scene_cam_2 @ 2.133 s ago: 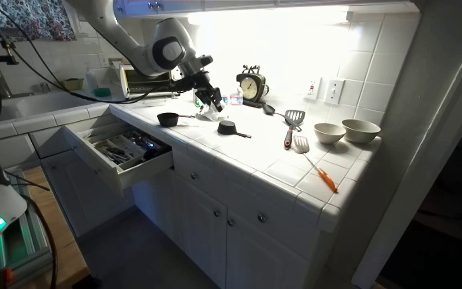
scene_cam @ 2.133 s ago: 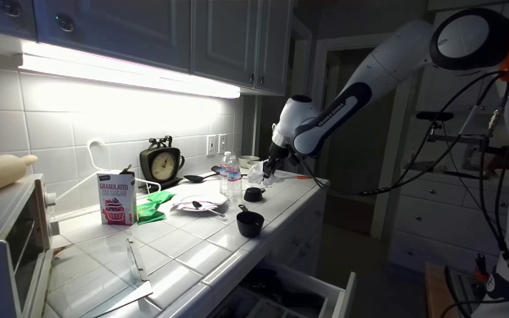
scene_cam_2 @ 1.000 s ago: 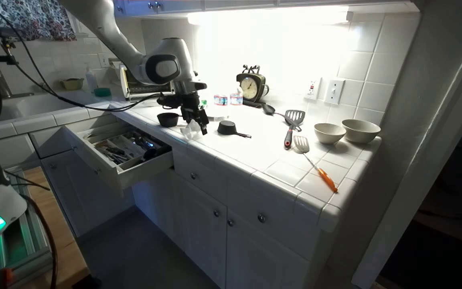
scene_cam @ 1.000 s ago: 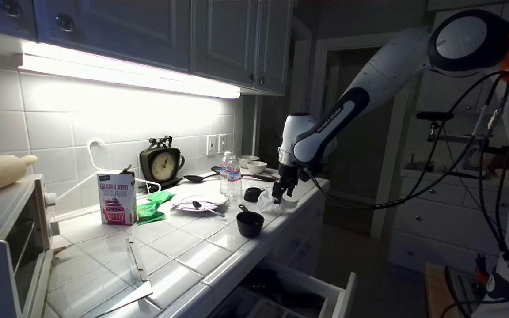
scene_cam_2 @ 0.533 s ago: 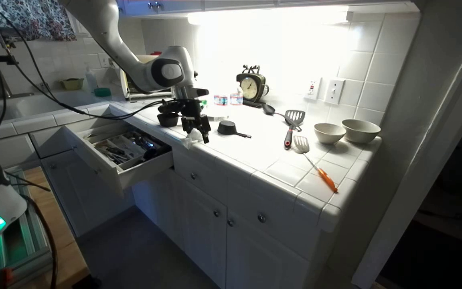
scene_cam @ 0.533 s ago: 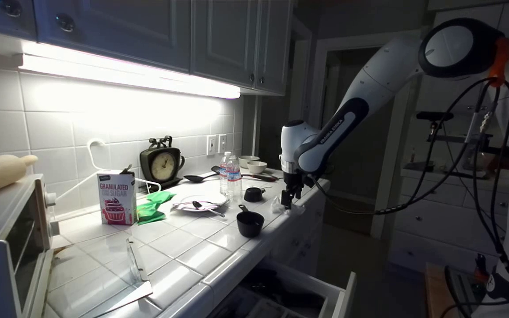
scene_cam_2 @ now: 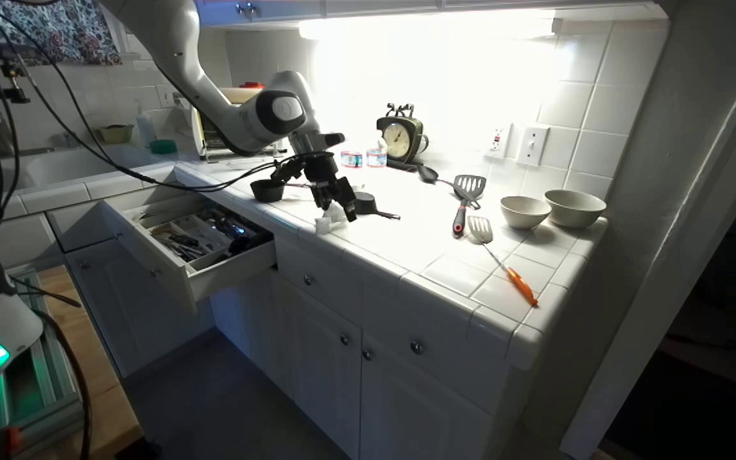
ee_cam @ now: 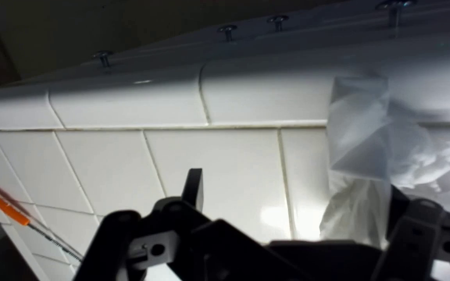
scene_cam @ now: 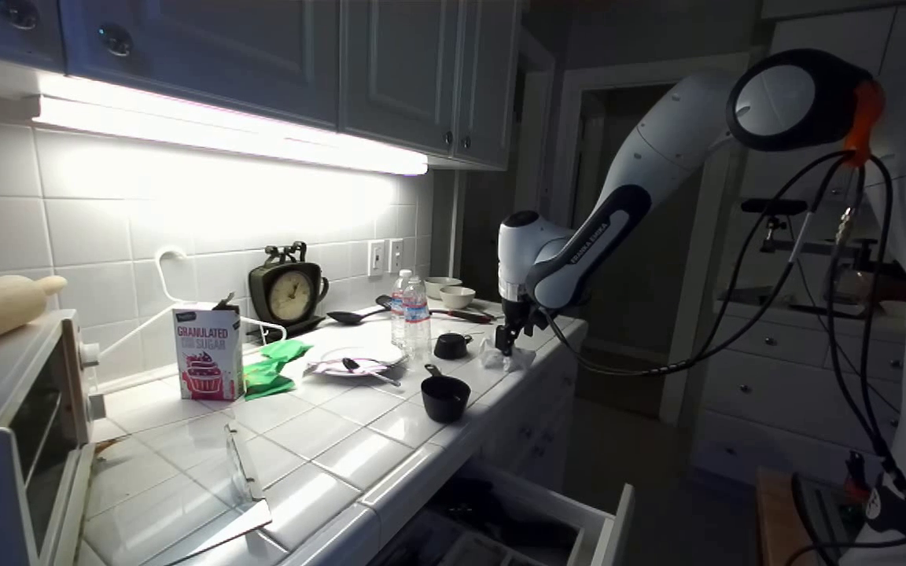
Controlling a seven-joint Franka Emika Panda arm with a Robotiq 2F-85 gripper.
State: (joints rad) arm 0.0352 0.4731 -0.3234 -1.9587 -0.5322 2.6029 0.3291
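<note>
White crumpled sheet on the worktop, near the upturned black pan; near that pan my pincer stands spread, the sheet at one finger, contact unclear, apart from the other.

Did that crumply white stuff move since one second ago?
Yes. In an exterior view, the crumpled white stuff is now farther right in the picture, away from the open drawer, which stayed put.

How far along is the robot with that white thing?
Seems done: the pincer is down by the white sheet. In hand: nothing gripped; the jaws stand open, one finger apparently touching it. Maybe left: getting a hold, as the sheet lies on the counter.
</note>
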